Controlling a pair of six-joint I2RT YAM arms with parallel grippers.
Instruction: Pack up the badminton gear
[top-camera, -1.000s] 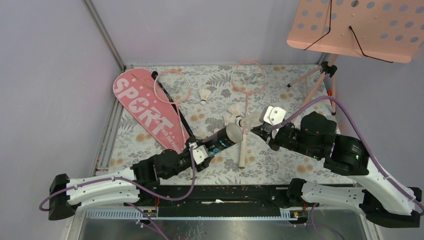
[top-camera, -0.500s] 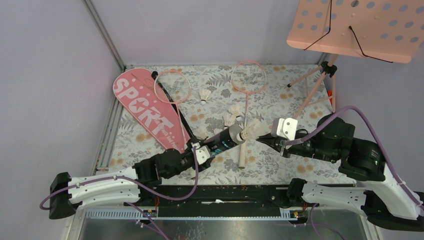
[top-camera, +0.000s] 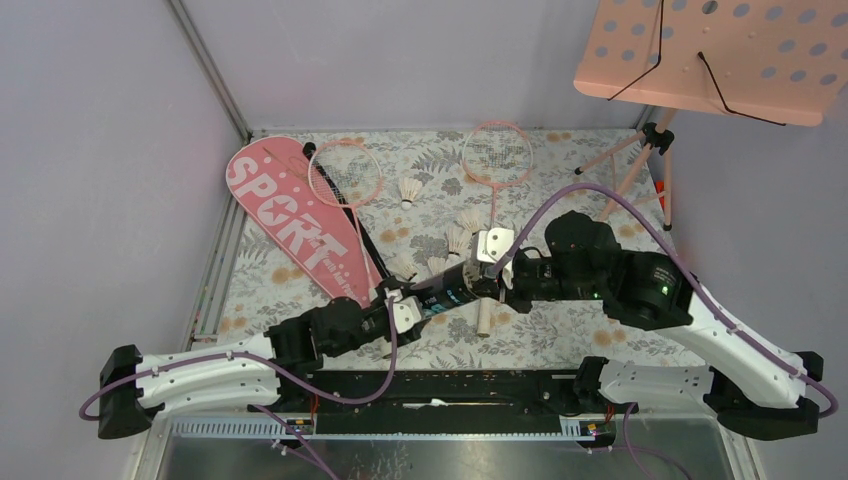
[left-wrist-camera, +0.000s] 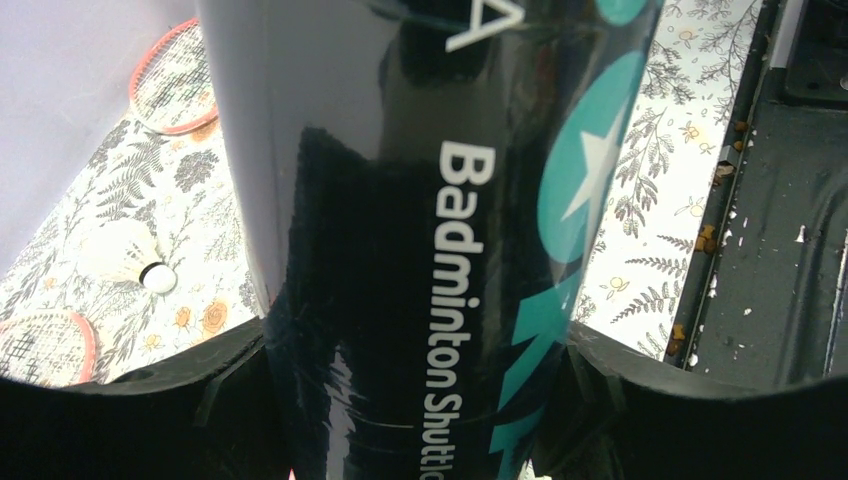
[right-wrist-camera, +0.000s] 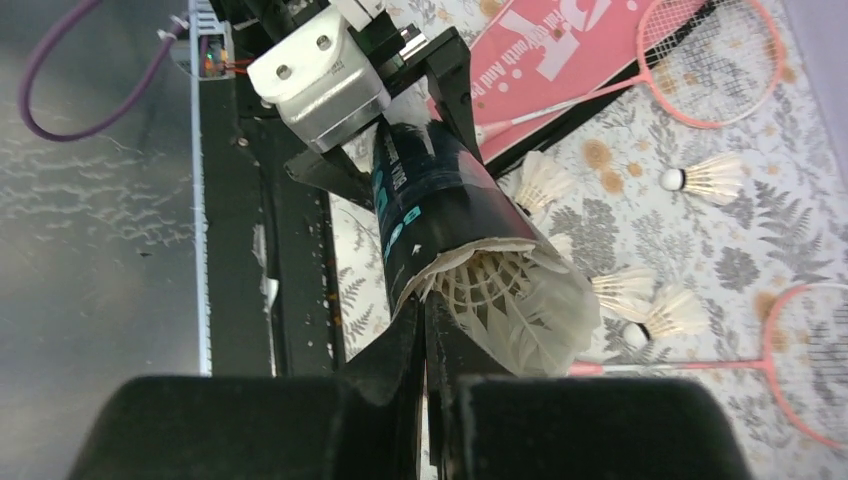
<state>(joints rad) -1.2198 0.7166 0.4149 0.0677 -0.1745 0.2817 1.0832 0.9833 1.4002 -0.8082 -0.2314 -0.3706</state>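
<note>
My left gripper (top-camera: 420, 300) is shut on the long black tube (top-camera: 455, 283), which tilts up to the right; its lettering fills the left wrist view (left-wrist-camera: 420, 200). My right gripper (right-wrist-camera: 425, 300) is shut on the feather rim of a white shuttlecock (right-wrist-camera: 520, 310) sitting partly inside the tube's mouth (right-wrist-camera: 430, 190). Several loose shuttlecocks (top-camera: 409, 189) (top-camera: 462, 232) lie on the floral cloth. Two pink rackets (top-camera: 345, 172) (top-camera: 497, 153) lie at the back. The pink SPORT cover (top-camera: 290, 225) lies at the left.
A pink perforated music stand (top-camera: 715, 55) stands at the back right on tripod legs (top-camera: 640, 160). Grey walls close the left and back. A black rail (top-camera: 450, 385) and a metal tray run along the near edge.
My right gripper has swung left and down with the shuttlecock, bringing it from above the tube's open end into the mouth. The left gripper has kept the tube nearly still.
</note>
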